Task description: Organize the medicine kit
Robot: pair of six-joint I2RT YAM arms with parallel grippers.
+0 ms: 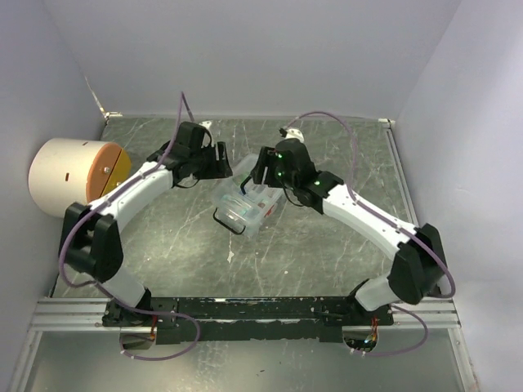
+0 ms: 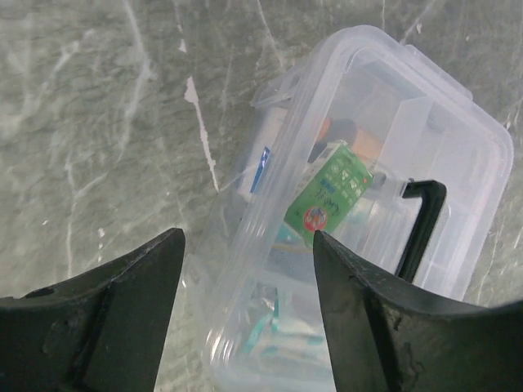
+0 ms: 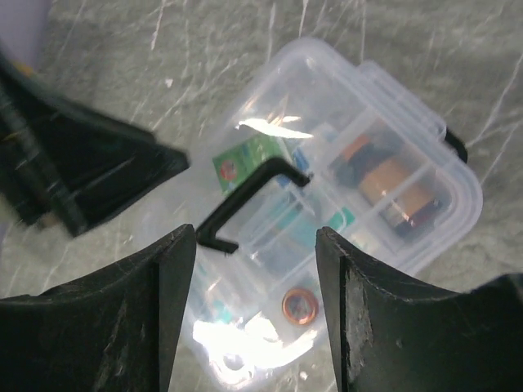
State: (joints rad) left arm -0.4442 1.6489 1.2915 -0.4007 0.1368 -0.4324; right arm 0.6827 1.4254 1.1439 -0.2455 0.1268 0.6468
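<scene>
The medicine kit is a clear plastic box (image 1: 248, 210) with a black carry handle (image 1: 228, 222), lying mid-table with its lid on. In the left wrist view the box (image 2: 458, 147) shows a green packet (image 2: 331, 194) inside and the handle (image 2: 421, 222). In the right wrist view the box (image 3: 409, 106) shows the handle (image 3: 245, 204), the green packet (image 3: 243, 162), brown and orange items (image 3: 391, 181) and a copper ring (image 3: 300, 305). My left gripper (image 1: 221, 166) (image 2: 249, 245) is open above the box's far left end. My right gripper (image 1: 264, 170) (image 3: 256, 237) is open above its far right side. Both are empty.
A large cream roll with an orange end (image 1: 75, 175) stands at the table's left edge beside the left arm. White walls close in the table at the back and sides. The grey marbled tabletop (image 1: 327, 253) shows around the box. The left gripper shows in the right wrist view (image 3: 73, 167).
</scene>
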